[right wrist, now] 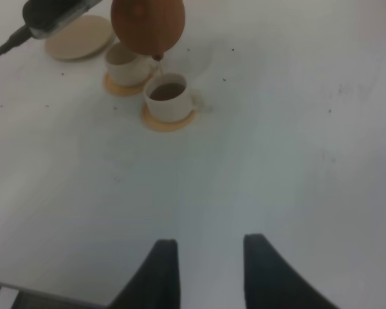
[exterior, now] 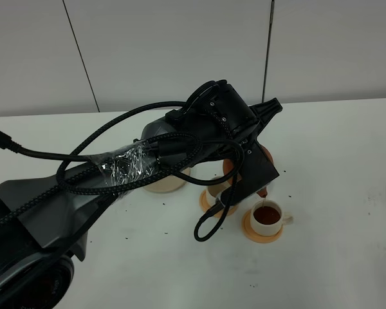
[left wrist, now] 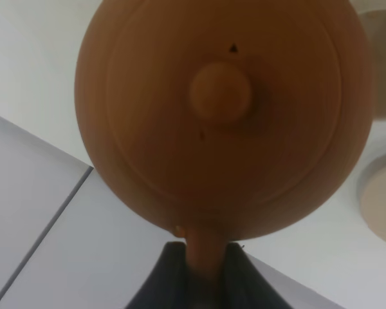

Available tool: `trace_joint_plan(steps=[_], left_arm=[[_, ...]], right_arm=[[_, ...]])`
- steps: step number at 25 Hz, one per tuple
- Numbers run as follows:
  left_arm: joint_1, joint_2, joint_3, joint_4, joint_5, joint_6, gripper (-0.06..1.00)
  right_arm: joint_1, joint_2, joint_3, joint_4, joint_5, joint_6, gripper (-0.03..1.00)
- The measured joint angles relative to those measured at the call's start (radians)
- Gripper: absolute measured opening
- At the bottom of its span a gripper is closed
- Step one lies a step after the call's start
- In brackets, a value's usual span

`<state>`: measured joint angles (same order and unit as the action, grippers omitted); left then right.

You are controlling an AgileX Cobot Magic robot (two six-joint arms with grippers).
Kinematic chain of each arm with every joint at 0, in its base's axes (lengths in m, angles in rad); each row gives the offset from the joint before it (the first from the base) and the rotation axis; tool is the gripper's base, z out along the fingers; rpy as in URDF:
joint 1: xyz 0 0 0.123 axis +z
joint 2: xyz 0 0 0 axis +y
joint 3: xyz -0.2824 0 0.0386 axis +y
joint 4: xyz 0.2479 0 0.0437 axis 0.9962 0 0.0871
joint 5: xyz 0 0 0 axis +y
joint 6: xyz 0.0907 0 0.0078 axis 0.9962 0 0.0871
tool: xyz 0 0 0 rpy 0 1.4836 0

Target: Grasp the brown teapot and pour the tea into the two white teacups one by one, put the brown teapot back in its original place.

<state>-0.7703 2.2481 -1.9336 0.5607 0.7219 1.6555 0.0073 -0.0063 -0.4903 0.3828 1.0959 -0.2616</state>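
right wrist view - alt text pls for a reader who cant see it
A tilted teapot pours tea into a white cup on an orange coaster. A second cup on its own coaster stands next to it, with a cream saucer beyond. Nearer the camera, the right end effector hangs open over the white table.

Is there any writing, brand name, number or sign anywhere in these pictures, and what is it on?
No text can be read anywhere.
The brown teapot, the tea-filled white teacup, the other white teacup, the orange coasters, the cream saucer and the white table are all plain.
The black arm shows no label or logo.
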Motion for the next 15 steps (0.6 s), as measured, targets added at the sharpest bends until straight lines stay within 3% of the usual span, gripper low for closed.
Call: trace_joint_plan(steps=[15], left_arm=[[0.000, 0.000, 0.000, -0.056, 0.013, -0.032, 0.17]], right_arm=[[0.000, 0.000, 0.000, 0.000, 0.000, 0.000, 0.24]])
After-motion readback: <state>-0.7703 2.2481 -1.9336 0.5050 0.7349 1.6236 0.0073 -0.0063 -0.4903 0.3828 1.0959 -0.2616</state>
